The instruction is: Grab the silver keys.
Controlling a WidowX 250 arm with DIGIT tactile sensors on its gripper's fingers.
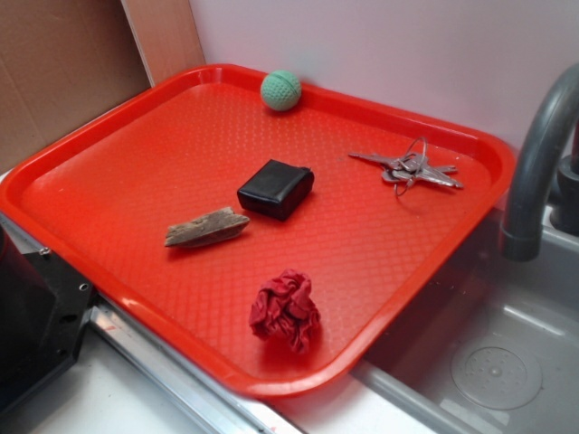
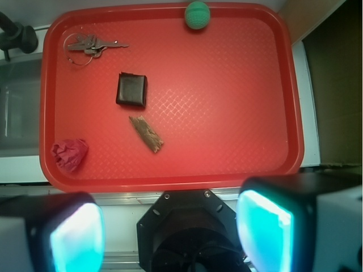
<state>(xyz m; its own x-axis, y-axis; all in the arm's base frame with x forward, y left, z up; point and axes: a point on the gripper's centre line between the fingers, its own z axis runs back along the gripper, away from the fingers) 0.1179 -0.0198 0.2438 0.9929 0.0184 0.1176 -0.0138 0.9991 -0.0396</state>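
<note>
The silver keys [image 1: 412, 168] lie fanned on a wire ring at the far right of the red tray [image 1: 109, 145]; in the wrist view the silver keys [image 2: 91, 44] sit in the top left corner of the tray [image 2: 227, 102]. My gripper [image 2: 170, 235] hangs high above the robot base, off the tray's near edge, far from the keys. Its two cyan pads [image 2: 265, 232] stand wide apart with nothing between them. The gripper does not appear in the exterior view.
On the tray are a black box [image 1: 275, 189], a piece of wood [image 1: 206, 227], a crumpled red cloth [image 1: 286, 310] and a green ball [image 1: 281, 90]. A grey faucet [image 1: 534, 172] and a sink [image 1: 488, 362] lie to the right. The black robot base [image 2: 190, 232] is below the gripper.
</note>
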